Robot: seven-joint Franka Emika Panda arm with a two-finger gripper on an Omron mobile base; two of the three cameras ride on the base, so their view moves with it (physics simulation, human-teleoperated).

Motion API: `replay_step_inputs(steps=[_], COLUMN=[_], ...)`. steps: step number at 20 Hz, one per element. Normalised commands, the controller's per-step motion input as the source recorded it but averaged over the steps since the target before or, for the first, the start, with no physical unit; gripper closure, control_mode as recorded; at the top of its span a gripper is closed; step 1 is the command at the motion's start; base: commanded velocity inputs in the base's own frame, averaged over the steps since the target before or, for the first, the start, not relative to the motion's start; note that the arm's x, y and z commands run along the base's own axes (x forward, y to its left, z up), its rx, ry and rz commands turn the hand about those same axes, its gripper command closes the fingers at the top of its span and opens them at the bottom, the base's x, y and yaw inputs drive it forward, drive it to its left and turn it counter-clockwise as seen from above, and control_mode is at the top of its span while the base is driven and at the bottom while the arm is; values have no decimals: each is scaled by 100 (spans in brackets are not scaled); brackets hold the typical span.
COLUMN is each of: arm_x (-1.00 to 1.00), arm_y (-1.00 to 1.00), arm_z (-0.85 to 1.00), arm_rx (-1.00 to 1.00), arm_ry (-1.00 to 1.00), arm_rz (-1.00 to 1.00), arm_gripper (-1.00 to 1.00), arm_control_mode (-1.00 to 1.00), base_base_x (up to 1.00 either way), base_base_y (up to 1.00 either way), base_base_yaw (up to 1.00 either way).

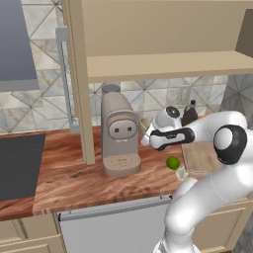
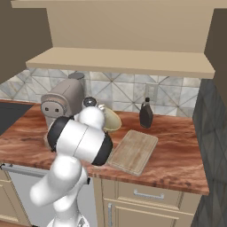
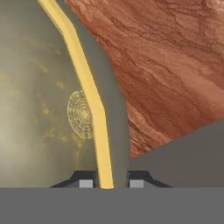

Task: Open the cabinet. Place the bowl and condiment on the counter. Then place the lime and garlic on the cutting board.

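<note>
The olive-beige bowl (image 3: 39,109) stands tilted over the counter (image 3: 166,65), its yellow rim running between my two finger tips. My gripper (image 3: 111,183) is shut on the bowl's rim. From the right base, the bowl (image 2: 111,119) shows behind my arm, between the coffee machine and the cutting board (image 2: 133,151). The dark condiment (image 2: 146,114) bottle stands upright on the counter behind the board. The lime (image 1: 173,162) and the pale garlic (image 1: 181,173) lie close together by the board's (image 1: 200,157) left edge. The cabinet (image 1: 163,64) is open, its shelf bare.
A beige coffee machine (image 1: 118,138) stands on the counter just left of the bowl. The open cabinet door (image 1: 76,79) hangs edge-on left of it. A dark cooktop (image 1: 20,163) lies at far left. Drawers (image 2: 146,193) sit under the counter.
</note>
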Motion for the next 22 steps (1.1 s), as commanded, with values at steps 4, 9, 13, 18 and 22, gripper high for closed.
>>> replay_step_inputs(steps=[4, 9, 13, 18, 22], arm_x=[51, 26, 10, 2, 0], arm_y=[-53, -67, -81, -91, -90], arm_z=[0, 0, 0, 0, 0], arm_rx=[-13, -12, -9, -5, -5], arm_ry=[0, 0, 0, 0, 0], arm_rz=[23, 25, 28, 29, 29], arm_gripper=[100, 100, 100, 100, 100], arm_control_mode=[-100, -100, -100, -100, -100], base_base_x=[0, 0, 0, 0, 0], base_base_y=[0, 0, 0, 0, 0], base_base_yaw=[0, 0, 0, 0, 0])
